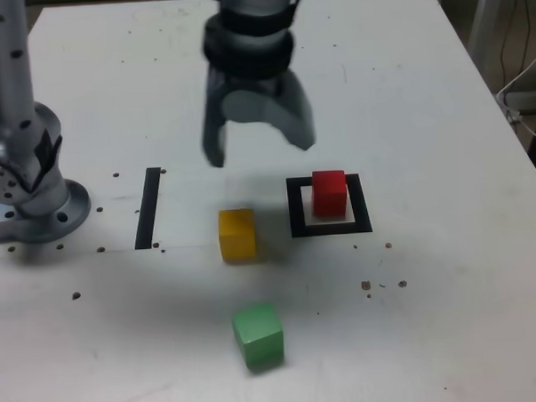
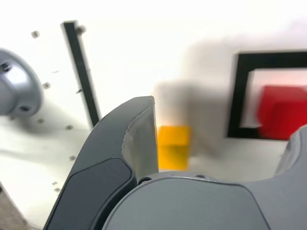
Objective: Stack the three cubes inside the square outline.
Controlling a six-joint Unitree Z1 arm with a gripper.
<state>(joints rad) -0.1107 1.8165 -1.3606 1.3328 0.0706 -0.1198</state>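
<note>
The red cube sits inside the square outline, toward its far side. In the wrist view the red cube and the square outline are blurred. The yellow cube rests on the table, just to the exterior view's left of the outline. The green cube lies nearer the front edge, slightly turned. My gripper hangs open above the table near the yellow and red cubes. Its fingers are spread wide with nothing between them.
A straight black strip lies to the exterior view's left of the yellow cube. The arm's grey base stands at the far left. Small dark specks dot the white table. Cables hang off its right edge.
</note>
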